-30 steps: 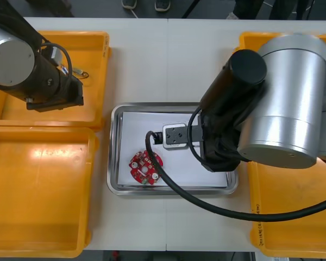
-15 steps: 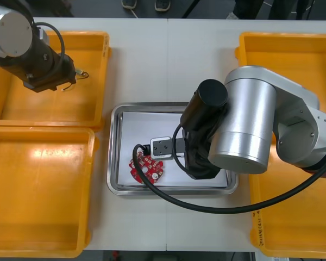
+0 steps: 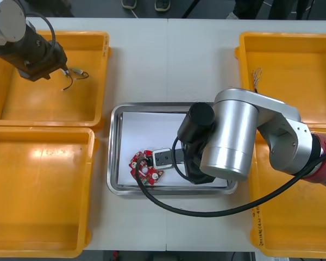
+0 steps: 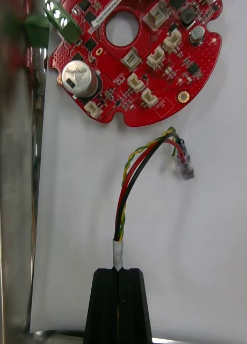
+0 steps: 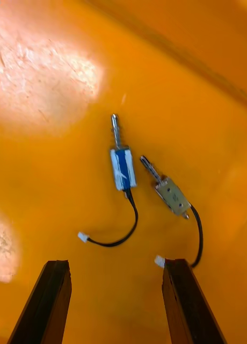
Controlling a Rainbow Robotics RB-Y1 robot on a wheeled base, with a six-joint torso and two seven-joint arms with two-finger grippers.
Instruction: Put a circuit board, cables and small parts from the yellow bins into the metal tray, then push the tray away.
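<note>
Counter [image 3: 168, 60] carries four yellow bins: upper left [image 3: 38, 103], lower left [image 3: 38, 190], upper right [image 3: 299, 60] and lower right [image 3: 293, 228]. One metal tray [image 3: 146, 128], white inside, sits between them at frame centre. Right hand [image 4: 119, 271] is over the tray, just right of its centre, its fingers together and clamped on the white-sleeved end of one red and yellow cable [image 4: 131, 177], which also has a black strand. The cable's long axis runs straight out from the fingers toward the one circuit board [image 4: 137, 59]. Its free end stops just short of the board's edge, so letting go here should leave it in the tray beside the board. Left hand [image 5: 115, 269] is over the upper left bin with its fingers apart. Two small metal parts lie ahead of it on the bin floor, each with a black lead: one blue-wrapped [image 5: 122, 166], one bare [image 5: 172, 194]. The bare part's lead end is just beside one finger. One more cable [image 3: 256, 79], kind unclear, lies in the upper right bin.
</note>
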